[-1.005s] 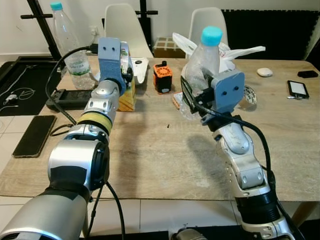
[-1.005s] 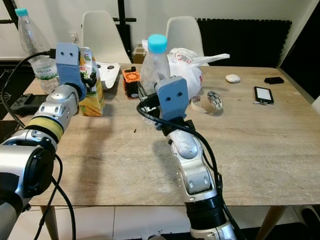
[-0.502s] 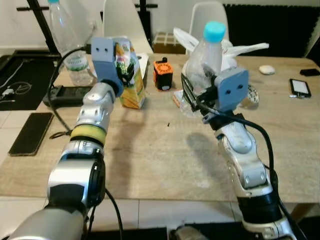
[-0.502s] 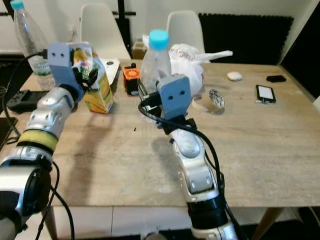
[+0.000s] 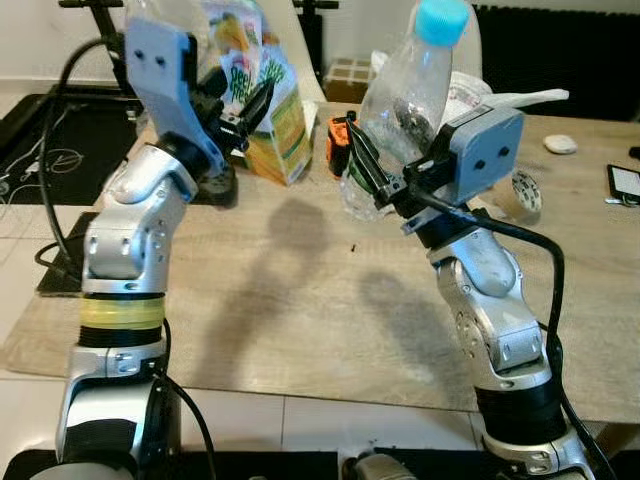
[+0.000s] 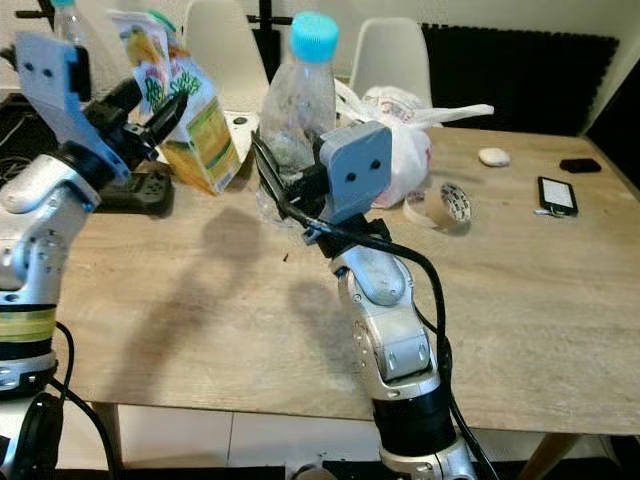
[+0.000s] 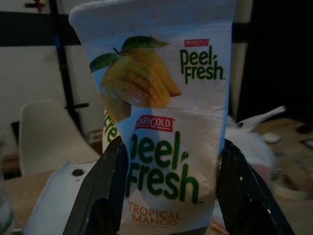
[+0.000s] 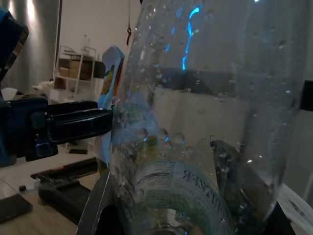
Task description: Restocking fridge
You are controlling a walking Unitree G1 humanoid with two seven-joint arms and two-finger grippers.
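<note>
The left gripper (image 5: pixel 243 105) is clamped on a white-and-yellow mango juice carton (image 5: pixel 262 95), holding it tilted in the air above the far left part of the pale wooden tabletop (image 5: pixel 300 300). Just past it, a small orange-and-black gadget (image 5: pixel 337 160) sits on the wood. The right gripper (image 5: pixel 372 172) is closed around a clear plastic water bottle with a blue cap (image 5: pixel 410 85), lifted off the surface and leaning slightly. Behind that bottle lies a white plastic bag (image 6: pixel 405 135), then a roll of tape (image 6: pixel 445 205), a white oval object (image 6: pixel 494 157) and a dark phone (image 6: pixel 556 195).
</note>
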